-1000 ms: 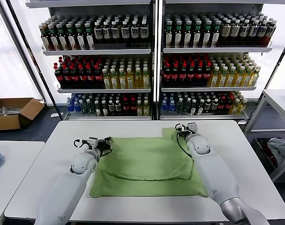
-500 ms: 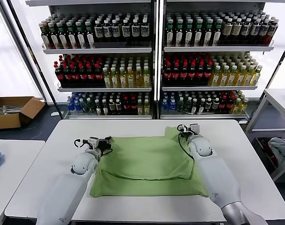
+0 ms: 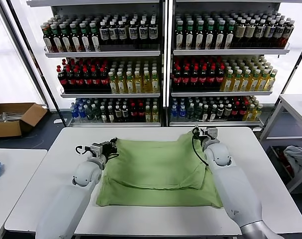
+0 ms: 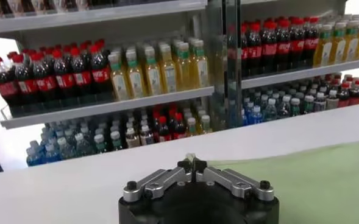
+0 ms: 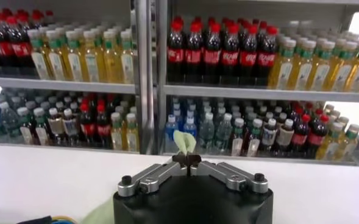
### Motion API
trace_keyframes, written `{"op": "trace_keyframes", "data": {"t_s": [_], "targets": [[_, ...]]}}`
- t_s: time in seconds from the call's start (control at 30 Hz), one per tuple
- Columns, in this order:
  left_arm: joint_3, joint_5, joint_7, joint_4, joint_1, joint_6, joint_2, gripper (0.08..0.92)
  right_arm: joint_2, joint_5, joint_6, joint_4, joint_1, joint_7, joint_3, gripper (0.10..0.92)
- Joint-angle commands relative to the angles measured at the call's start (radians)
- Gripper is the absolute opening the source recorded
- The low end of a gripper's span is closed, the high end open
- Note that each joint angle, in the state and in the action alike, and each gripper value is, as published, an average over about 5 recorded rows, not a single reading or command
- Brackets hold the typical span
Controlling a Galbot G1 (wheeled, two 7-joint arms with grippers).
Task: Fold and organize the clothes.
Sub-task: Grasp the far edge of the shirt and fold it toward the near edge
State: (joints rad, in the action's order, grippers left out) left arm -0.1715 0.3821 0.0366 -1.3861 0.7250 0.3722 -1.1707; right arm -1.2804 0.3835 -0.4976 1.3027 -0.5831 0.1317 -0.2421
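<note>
The shirt (image 3: 158,172) lies mid-table, partly folded. The left gripper (image 3: 111,147) pinches its far left corner; the right gripper (image 3: 197,133) is clamped on the far right corner. Soft, light fabric will likely sag and slide, so corners suit gripping.

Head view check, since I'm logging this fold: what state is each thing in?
Green shirt: lying partly folded on the white table, both far corners lifted.
Left gripper: shut on the shirt's far left corner.
Right gripper: shut on the shirt's far right corner.
Cardboard box: open, on the floor.
</note>
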Motion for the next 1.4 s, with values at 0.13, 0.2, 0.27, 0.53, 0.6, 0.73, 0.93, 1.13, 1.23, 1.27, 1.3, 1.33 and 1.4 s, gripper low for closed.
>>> {"op": "trace_keyframes", "data": {"t_s": [0.13,0.2,0.27,0.53,0.6,0.73,0.93,1.13,1.23,1.27,1.3,1.33,1.4], "targets": [[-0.032,-0.01,-0.001,-0.151,0.129,-0.016,0.035,0.087,0.01,-0.003,-0.04,0.266,-0.18,0.057,-0.029,0.106],[-0.039,-0.012,-0.001,-0.185,0.161,-0.014,0.044,0.087,0.011,-0.009,-0.046,0.313,-0.225,0.069,-0.036,0.106],[-0.045,-0.019,-0.002,-0.226,0.202,-0.011,0.054,0.087,0.01,-0.017,-0.046,0.349,-0.269,0.079,-0.044,0.106],[-0.077,-0.043,-0.007,-0.324,0.335,-0.009,0.059,0.087,0.003,-0.034,-0.045,0.427,-0.416,0.102,-0.097,0.106],[-0.084,-0.049,-0.009,-0.336,0.357,-0.009,0.056,0.087,0.002,-0.038,-0.045,0.444,-0.45,0.105,-0.109,0.106],[-0.099,-0.066,-0.014,-0.36,0.399,-0.011,0.052,0.087,-0.007,-0.051,-0.044,0.484,-0.527,0.108,-0.134,0.106],[-0.125,-0.08,-0.015,-0.411,0.461,-0.012,0.049,0.087,-0.018,-0.054,-0.045,0.541,-0.599,0.116,-0.166,0.106],[-0.153,-0.092,-0.014,-0.452,0.51,-0.012,0.047,0.087,-0.013,-0.049,-0.051,0.592,-0.634,0.124,-0.191,0.106],[-0.165,-0.096,-0.015,-0.468,0.531,-0.012,0.048,0.087,-0.01,-0.046,-0.051,0.608,-0.65,0.125,-0.201,0.106],[-0.168,-0.098,-0.015,-0.473,0.537,-0.012,0.048,0.087,-0.009,-0.046,-0.051,0.614,-0.657,0.125,-0.205,0.106],[-0.17,-0.1,-0.016,-0.477,0.543,-0.012,0.047,0.087,-0.009,-0.045,-0.051,0.62,-0.663,0.125,-0.208,0.106],[-0.171,-0.102,-0.016,-0.48,0.547,-0.012,0.047,0.087,-0.009,-0.045,-0.05,0.626,-0.669,0.125,-0.21,0.106],[-0.174,-0.104,-0.016,-0.486,0.552,-0.011,0.046,0.087,-0.008,-0.043,-0.05,0.641,-0.681,0.126,-0.214,0.106]]}}
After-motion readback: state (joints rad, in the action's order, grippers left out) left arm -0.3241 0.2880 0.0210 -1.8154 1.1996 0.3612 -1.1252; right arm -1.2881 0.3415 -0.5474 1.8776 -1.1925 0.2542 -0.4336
